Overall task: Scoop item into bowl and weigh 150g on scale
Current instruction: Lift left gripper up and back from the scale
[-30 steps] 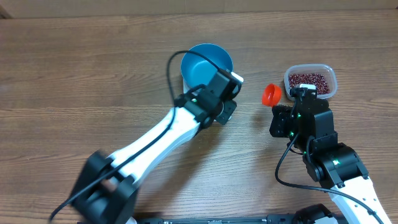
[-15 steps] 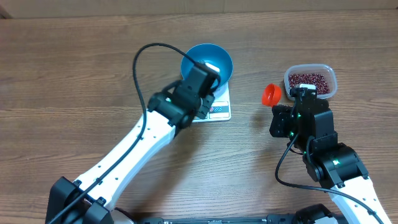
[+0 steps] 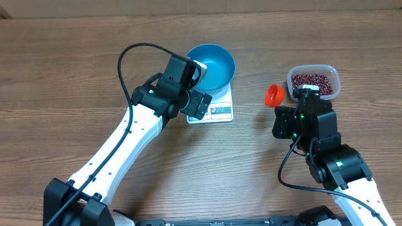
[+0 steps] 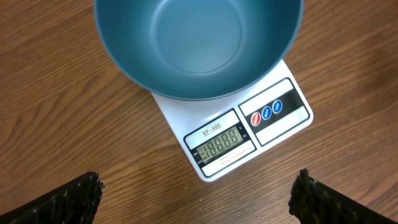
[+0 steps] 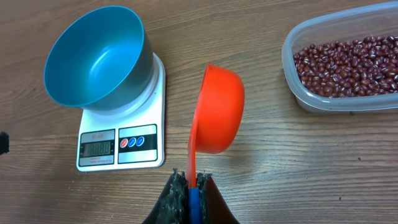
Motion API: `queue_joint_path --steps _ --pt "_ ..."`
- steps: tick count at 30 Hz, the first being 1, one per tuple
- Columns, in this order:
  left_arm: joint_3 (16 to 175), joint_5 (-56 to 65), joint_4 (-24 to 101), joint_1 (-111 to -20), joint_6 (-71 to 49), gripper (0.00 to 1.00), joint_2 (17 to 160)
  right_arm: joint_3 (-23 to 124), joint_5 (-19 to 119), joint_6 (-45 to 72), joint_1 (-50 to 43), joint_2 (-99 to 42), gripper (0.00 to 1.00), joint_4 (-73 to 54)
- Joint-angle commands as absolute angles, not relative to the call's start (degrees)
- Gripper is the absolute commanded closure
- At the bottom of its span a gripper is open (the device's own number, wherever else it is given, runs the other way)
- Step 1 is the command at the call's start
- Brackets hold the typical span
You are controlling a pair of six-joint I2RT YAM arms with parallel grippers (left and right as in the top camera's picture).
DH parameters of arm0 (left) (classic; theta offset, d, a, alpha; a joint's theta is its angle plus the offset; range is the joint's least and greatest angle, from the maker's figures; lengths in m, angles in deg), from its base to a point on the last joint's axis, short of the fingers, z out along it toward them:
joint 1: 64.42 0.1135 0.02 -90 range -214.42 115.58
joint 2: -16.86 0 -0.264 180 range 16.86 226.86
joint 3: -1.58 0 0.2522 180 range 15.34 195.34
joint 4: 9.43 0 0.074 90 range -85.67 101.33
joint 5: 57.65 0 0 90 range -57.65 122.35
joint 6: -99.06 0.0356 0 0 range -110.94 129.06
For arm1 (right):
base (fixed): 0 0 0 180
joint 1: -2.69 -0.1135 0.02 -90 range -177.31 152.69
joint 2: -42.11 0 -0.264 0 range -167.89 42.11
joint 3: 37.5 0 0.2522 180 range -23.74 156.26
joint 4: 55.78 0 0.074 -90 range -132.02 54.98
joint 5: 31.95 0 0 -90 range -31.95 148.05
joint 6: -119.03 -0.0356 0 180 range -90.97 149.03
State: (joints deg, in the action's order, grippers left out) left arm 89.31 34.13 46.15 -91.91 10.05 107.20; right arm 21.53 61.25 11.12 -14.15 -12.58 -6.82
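Observation:
The blue bowl stands empty on the white scale, whose display is lit. My left gripper hovers just left of the scale, open wide, with nothing between its fingers. My right gripper is shut on the handle of an orange scoop, held above the table between scale and tub. The scoop's inside is empty. The item, dark red beans, fills a clear tub at the right.
The left arm's black cable loops above the table left of the bowl. The tub sits close beside the right gripper's far side. Bare wooden tabletop surrounds everything.
My left gripper has opened from shut and drawn back leftward off the scale, uncovering its panel. The bowl and the right arm with the scoop have not moved.

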Motion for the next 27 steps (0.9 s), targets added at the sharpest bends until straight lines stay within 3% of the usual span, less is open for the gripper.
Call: queue_joint_path --steps 1,27 --pt "89.6 32.5 46.2 -91.8 13.9 0.00 106.0 23.2 61.4 11.6 -13.7 -12.4 0.96 -7.1" --pt "89.8 27.9 50.0 -91.8 23.4 0.00 95.9 23.2 61.4 13.0 -13.7 -12.4 0.97 -7.2"
